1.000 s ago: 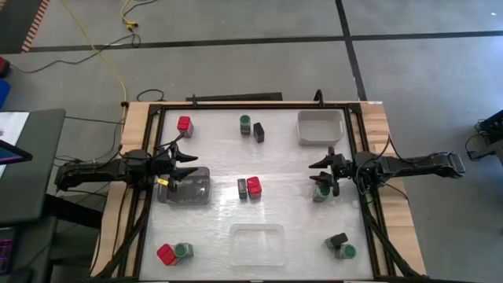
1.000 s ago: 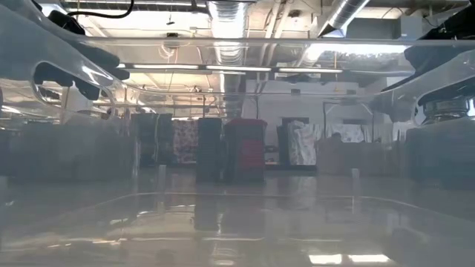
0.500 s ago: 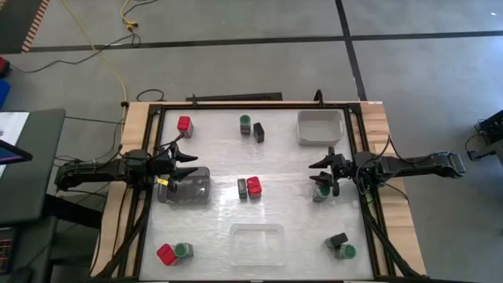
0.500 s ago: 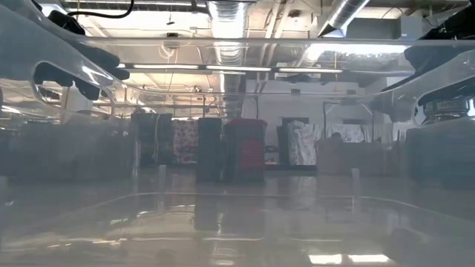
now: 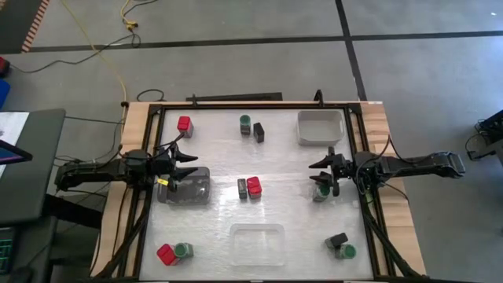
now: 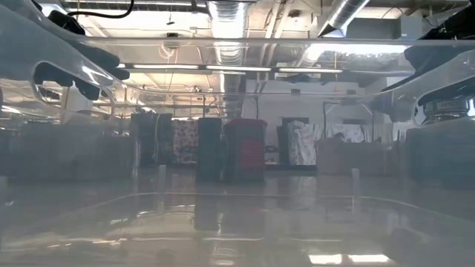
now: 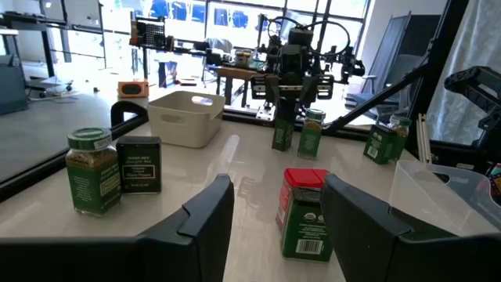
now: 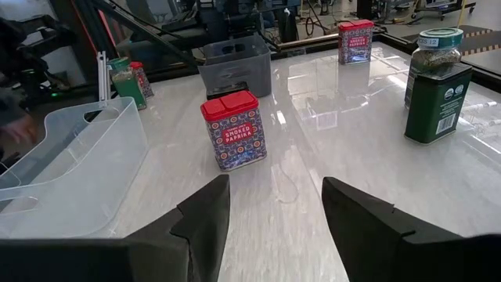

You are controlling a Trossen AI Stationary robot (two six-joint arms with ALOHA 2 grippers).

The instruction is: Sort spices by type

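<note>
Left edge, lower corner in the high view: red tin (image 5: pixel 166 254) touching green-lidded jar (image 5: pixel 183 250). Upper corner: lone red tin (image 5: pixel 185 123).

Left gripper (image 5: pixel 189 166) over the left part of the grey tray (image 5: pixel 200 191), fingers spread, nothing between them. Wrist view agrees: clear gap, table beyond.

Upper middle: green-lidded jar (image 5: pixel 246 122) just beside black box (image 5: pixel 258 132). Table centre: dark box (image 5: pixel 242 187) touching paprika tin (image 5: pixel 254 186), upright. Below that, clear tray (image 5: pixel 257 240); cannot tell contents.

Upper right: white bin (image 5: pixel 320 126).

Right gripper (image 5: pixel 316 174) near the table's right edge, fingers apart, holding nothing. Green-labelled jar (image 5: pixel 319 192) just beside it; contact not clear.

Lower right corner: black box (image 5: pixel 337 240) tilted, beside green-lidded jar (image 5: pixel 346 251).

Kinds mixed in pairs across the table; not sorted.
</note>
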